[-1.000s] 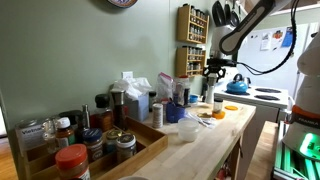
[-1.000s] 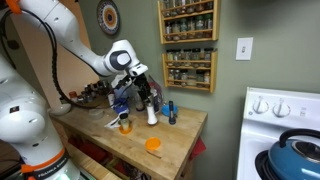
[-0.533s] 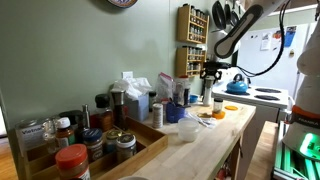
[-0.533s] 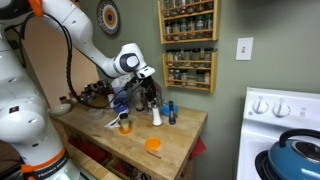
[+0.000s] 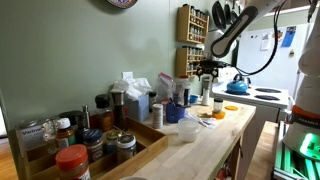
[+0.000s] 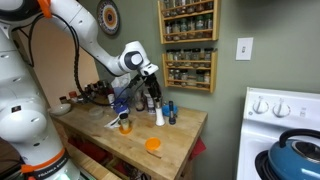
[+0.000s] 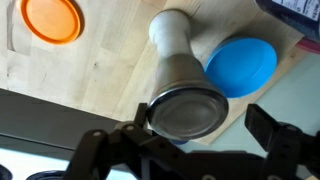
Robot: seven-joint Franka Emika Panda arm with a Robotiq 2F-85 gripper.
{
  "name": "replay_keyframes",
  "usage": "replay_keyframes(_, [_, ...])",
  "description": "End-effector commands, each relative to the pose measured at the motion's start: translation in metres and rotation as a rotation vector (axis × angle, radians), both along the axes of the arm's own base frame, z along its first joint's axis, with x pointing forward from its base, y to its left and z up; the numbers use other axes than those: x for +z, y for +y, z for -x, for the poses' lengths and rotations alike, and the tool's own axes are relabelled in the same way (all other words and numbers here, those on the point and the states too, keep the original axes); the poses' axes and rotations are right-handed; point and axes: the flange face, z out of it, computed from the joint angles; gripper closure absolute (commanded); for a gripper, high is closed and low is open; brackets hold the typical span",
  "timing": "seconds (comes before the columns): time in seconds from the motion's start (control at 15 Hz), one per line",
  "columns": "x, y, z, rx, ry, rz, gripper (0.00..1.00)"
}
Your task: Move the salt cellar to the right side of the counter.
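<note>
- Since a second ago, the end effector (image 6: 155, 98) has moved level above the surface and opened, and is now over the cellar (image 6: 160, 116).
- The end effector is open and not holding the cellar, which is standing upright by itself. Its pale foot is resting on the wood.
- In the wrist view the cellar is standing just beside a blue lid (image 7: 240, 65), almost touching it. An orange lid (image 7: 52, 18) is lying well apart.
- Risk: once the cellar is moved, the foot could head into the blue lid, which could get shoved or tipped if the path is not lifting or curving around it.
- Risk: the metal body is looking smooth, so it may be slipping in a high grip, and a dragging foot would be levering it crooked.
- Risk: the surface is running out near the stove, so a late or tilted release after gripping could be toppling the tall cellar over the edge.
</note>
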Motion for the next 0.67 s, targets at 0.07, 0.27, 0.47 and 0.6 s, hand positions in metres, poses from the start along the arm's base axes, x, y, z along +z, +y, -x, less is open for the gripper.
replay_keyframes(0.07, [0.058,0.03,0.008,0.033,-0.027,-0.005,0.0])
replay_keyframes(0.27, [0.103,0.068,0.035,0.201,0.036,-0.06,0.0])
replay_keyframes(0.47, [0.15,0.104,0.061,0.362,-0.023,-0.109,0.0])
replay_keyframes(0.6, [0.152,0.101,0.042,0.33,-0.027,-0.092,0.0])
